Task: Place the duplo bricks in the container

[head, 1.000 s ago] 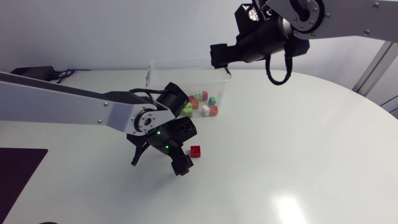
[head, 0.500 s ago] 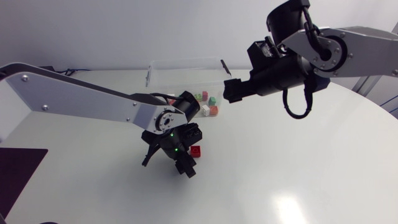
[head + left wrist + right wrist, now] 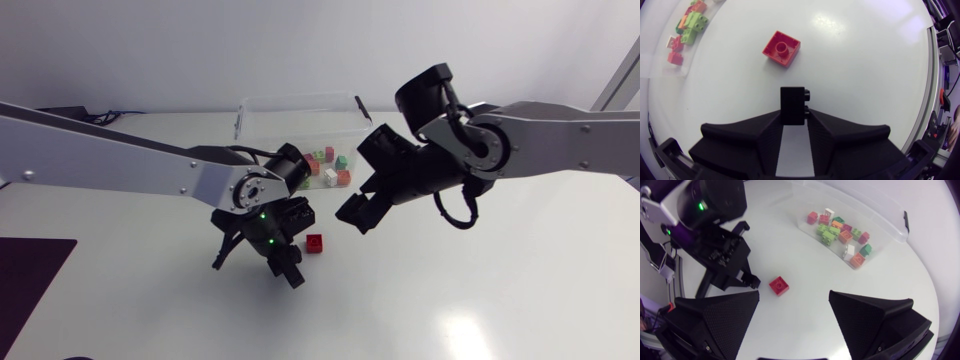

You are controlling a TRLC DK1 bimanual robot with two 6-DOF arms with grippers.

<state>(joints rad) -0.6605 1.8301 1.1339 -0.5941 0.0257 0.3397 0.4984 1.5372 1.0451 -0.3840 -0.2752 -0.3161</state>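
**Red brick** [image 3: 315, 243] — 1 square piece, upside down, with 1 round tube inside. It lies flat on the white table [image 3: 480, 290], outside the container, and is touched by neither gripper.

**Container** [image 3: 300, 112] — a clear, open-topped tub set on the table near the red brick but apart from it. Loose bricks [image 3: 328, 168] in red, green, white and orange are held inside, gathered toward 1 end.

**Left gripper** [image 3: 793, 107] — it is held low over the table just beside the red brick, which lies ahead of the fingertips and apart from them. The 2 fingers are drawn close together. A small black block [image 3: 792, 100], with 2 knobs on 1 side, is pinched between their tips and touched from both sides. A narrow strip of table is seen in the gap behind it. The block is a brick held sideways.

**Right gripper** [image 3: 794, 294] — it is held above the table, with its arm entering from the right edge of the head view and reaching to the middle. The 2 fingers are spread wide and nothing is held between them. The red brick is seen ahead of the gap, the container lies farther ahead, and the left gripper is off to 1 side.
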